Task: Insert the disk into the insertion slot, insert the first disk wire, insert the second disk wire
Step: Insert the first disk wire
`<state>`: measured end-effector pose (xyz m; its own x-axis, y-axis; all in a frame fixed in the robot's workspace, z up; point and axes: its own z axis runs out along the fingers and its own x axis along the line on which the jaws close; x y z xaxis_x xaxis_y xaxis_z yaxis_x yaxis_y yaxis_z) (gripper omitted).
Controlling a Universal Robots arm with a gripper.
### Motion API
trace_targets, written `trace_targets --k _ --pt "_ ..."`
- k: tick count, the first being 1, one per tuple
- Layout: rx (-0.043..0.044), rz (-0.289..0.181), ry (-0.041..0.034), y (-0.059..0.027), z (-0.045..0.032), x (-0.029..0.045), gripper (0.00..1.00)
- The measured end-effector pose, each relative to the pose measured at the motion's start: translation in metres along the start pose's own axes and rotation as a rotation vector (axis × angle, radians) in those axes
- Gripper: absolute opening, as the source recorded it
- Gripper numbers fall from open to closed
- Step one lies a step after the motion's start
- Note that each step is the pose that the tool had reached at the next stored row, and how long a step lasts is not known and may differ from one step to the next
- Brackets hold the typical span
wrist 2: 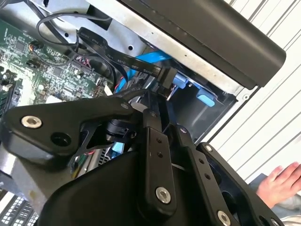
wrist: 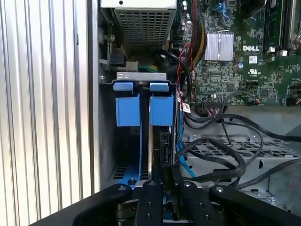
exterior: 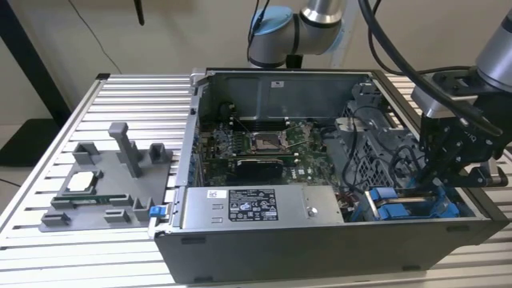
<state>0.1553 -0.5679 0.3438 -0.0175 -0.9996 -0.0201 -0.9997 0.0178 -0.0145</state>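
Beige wall (exterior: 176, 36), slatted aluminium table (exterior: 128, 102), black post (exterior: 33, 63) at the exterior view's left

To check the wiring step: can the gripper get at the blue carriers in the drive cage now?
Probably yes: the gripper hangs just above the blue carriers; the black cables lie beside them, not across.

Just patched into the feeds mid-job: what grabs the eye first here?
The open computer case on the slatted table, green motherboard exposed, dominates the exterior view. At that view's right the black pincer hangs over two bright blue drive carriers seated side by side in the grey cage. A person's hand shows beside the case in the second wrist view.
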Motion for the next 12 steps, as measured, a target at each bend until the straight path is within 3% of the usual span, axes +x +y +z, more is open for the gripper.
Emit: trace_targets --k 12 --pt "0.0031 0.0 0.0 -0.0004 0.0004 -0.0014 0.0"
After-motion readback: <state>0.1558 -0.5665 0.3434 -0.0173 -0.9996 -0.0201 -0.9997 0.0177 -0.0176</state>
